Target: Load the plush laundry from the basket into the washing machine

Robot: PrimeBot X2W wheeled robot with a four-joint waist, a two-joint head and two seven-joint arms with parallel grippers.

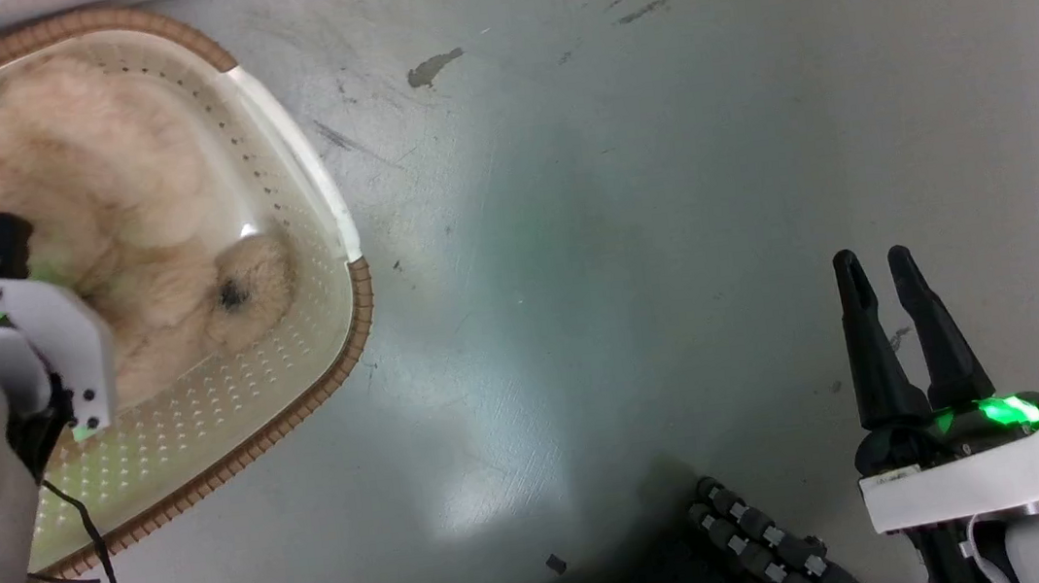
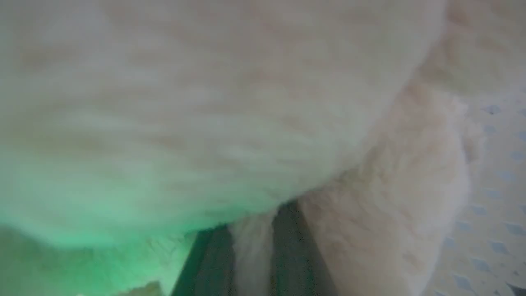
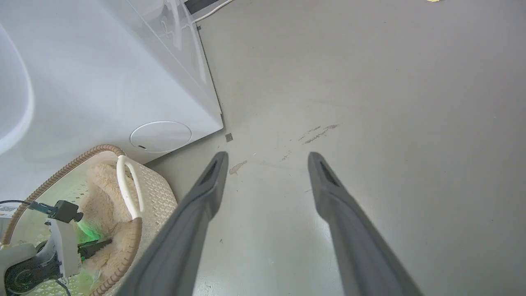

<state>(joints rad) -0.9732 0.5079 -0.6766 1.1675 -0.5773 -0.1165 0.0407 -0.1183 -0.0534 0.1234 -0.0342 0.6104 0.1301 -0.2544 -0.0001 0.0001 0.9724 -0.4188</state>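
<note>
The plush laundry is a fluffy cream toy that lies in the basket, a perforated cream tub with a brown woven rim, at the upper left. My left wrist hangs over it, its fingers sunk in the fur. Close up, my left gripper is shut on a strip of the plush laundry. My right gripper is open over bare floor at the lower right, holding nothing. The washing machine shows as a white front panel just behind the basket.
The grey floor carries a few dark stains. My black wheeled base juts in at the bottom edge. A thin black cable dangles from the left arm over the basket's rim. A round cover sits low on the washer.
</note>
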